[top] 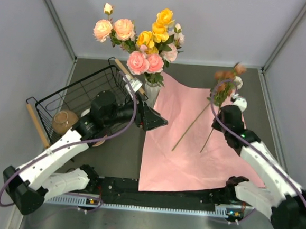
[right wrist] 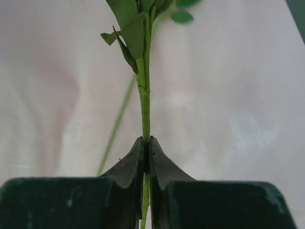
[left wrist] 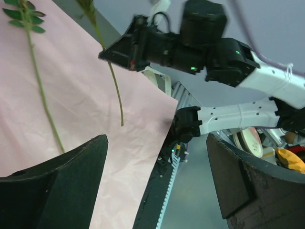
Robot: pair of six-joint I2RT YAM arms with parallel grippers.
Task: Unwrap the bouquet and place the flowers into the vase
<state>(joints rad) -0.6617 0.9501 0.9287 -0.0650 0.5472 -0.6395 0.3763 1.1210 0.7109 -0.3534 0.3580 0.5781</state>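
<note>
From above, the paper (top: 192,149) lies unfolded and flat, and most of the flowers (top: 140,42) already stand in the vase (top: 151,93). Two are left: a loose stem (top: 190,127) lying on the paper, and a budded stem (top: 208,137) at the right gripper (top: 218,110). The left gripper (top: 153,120) sits just beside the vase.

In the left wrist view, its fingers (left wrist: 62,191) stand wide apart with nothing between them. The budded stem seems lifted off the paper, though the angle is poor.

In the right wrist view, the jaws pinch tight on that stem.
</note>
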